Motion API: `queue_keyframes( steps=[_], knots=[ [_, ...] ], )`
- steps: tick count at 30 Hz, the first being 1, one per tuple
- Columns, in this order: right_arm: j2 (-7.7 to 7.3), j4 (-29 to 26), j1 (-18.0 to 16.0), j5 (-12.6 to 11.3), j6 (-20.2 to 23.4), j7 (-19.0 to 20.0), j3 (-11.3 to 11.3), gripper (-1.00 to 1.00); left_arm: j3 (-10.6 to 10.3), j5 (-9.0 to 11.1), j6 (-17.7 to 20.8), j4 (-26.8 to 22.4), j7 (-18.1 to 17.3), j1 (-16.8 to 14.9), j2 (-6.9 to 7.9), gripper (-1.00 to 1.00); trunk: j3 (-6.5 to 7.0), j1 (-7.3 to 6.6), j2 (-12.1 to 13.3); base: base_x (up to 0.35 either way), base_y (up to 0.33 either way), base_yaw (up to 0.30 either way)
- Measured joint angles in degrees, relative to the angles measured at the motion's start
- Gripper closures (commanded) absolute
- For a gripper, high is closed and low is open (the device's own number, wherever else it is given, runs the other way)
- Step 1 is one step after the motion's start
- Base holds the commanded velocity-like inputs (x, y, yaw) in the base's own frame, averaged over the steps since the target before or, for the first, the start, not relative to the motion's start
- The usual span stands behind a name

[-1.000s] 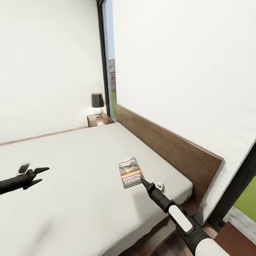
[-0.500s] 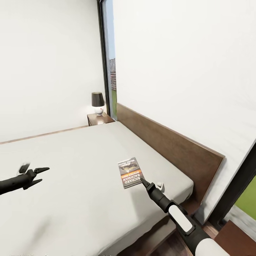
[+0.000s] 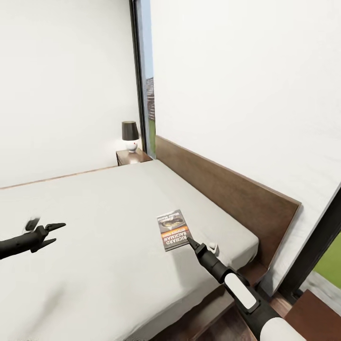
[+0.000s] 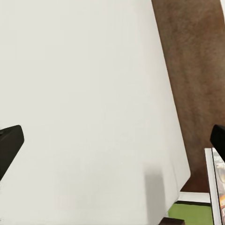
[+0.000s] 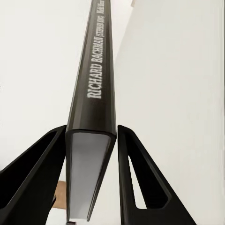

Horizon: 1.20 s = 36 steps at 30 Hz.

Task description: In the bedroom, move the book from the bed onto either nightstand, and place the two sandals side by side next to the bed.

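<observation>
The book [image 3: 173, 229] is held above the bed [image 3: 94, 203] by my right gripper, with its "RICHARD BACHMAN" cover up. My right gripper [image 3: 190, 241] meets its near corner. In the right wrist view both fingers press against the sides of the book [image 5: 91, 117], spine towards the camera, so the right gripper [image 5: 91, 130] is shut on it. Over the mattress at the left hovers my left gripper [image 3: 53, 233], fingers spread and holding nothing. A strip of the book [image 4: 218, 187] shows by one of its fingers [image 4: 9, 143]. The sandals are out of view.
A dark nightstand [image 3: 132, 157] with a lamp [image 3: 130, 136] stands at the bed's far corner, beside a tall black-framed window [image 3: 144, 94]. The brown headboard [image 3: 227, 194] runs along the white wall. Another dark wooden top [image 3: 318, 316] shows at the lower right.
The whole view has drifted slightly, so the camera moved. Both arms and the book hold the same places.
</observation>
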Motion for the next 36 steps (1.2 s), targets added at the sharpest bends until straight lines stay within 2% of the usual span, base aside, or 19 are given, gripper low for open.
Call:
queue_keyframes(
  steps=[2,11,26,36],
  knots=[
    [0.0,0.0,0.0,0.0,-0.01,0.0,0.0,1.0,0.0,0.0,0.01,0.01,0.0,0.0,0.0,-1.0,-0.36,0.44,-0.8,0.0,0.0,0.0],
    [0.0,-0.01,-0.01,-0.06,-0.02,0.0,-0.01,1.0,0.05,0.01,0.02,0.02,-0.01,0.0,0.04,-1.0,-0.36,0.45,-0.82,0.0,0.0,0.027],
    [0.0,0.0,-0.01,0.0,-0.05,0.0,0.0,1.0,0.06,0.01,0.02,0.0,-0.01,0.0,0.05,-1.0,-0.36,0.45,-0.82,0.0,0.0,0.218],
    [0.0,-0.02,-0.01,-0.06,-0.04,0.0,-0.01,1.0,0.06,0.02,0.02,0.02,0.0,0.0,0.04,-1.0,-0.31,0.44,-0.82,0.0,0.0,0.06]
  ],
)
